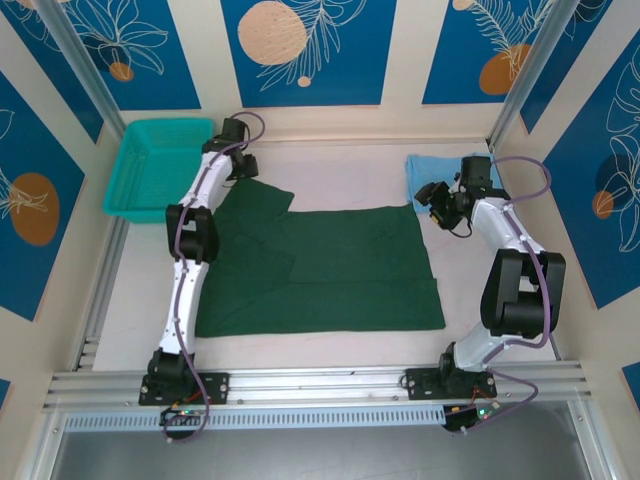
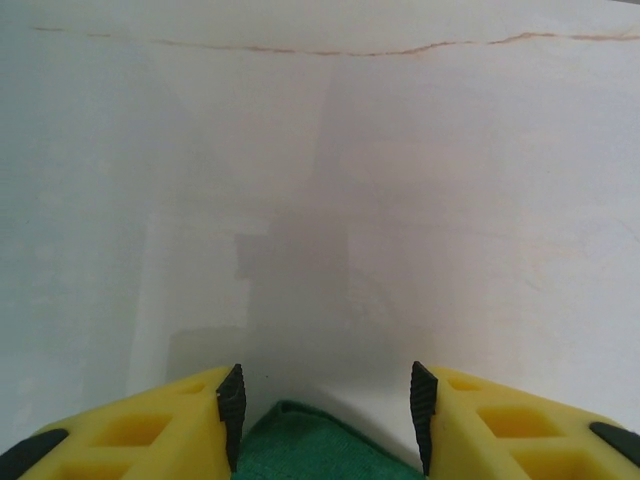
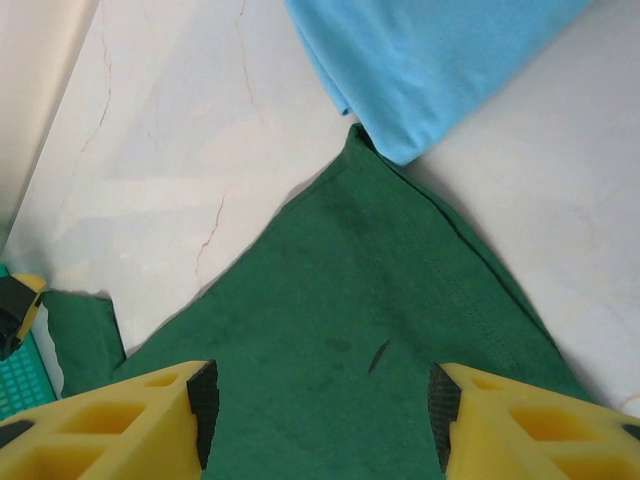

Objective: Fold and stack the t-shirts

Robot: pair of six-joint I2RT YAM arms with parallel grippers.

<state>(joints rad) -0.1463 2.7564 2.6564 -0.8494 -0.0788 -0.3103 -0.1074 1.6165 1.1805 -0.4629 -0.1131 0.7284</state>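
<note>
Dark green t-shirt (image 1: 330, 265), sky-blue t-shirt (image 1: 425, 168), teal mesh basket (image 1: 150, 165), white table (image 2: 450, 200) with reddish veins, yellow gripper fingers (image 3: 130, 420) with black pads (image 3: 203, 405), blue wall panels (image 1: 350, 75) with white leaf outlines and orange discs

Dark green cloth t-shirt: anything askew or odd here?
Slightly. The dark green cloth t-shirt lies unevenly: one sleeve juts out at the far left by the left pincer, and its far-right corner touches the folded light blue t-shirt. No damage visible.
</note>
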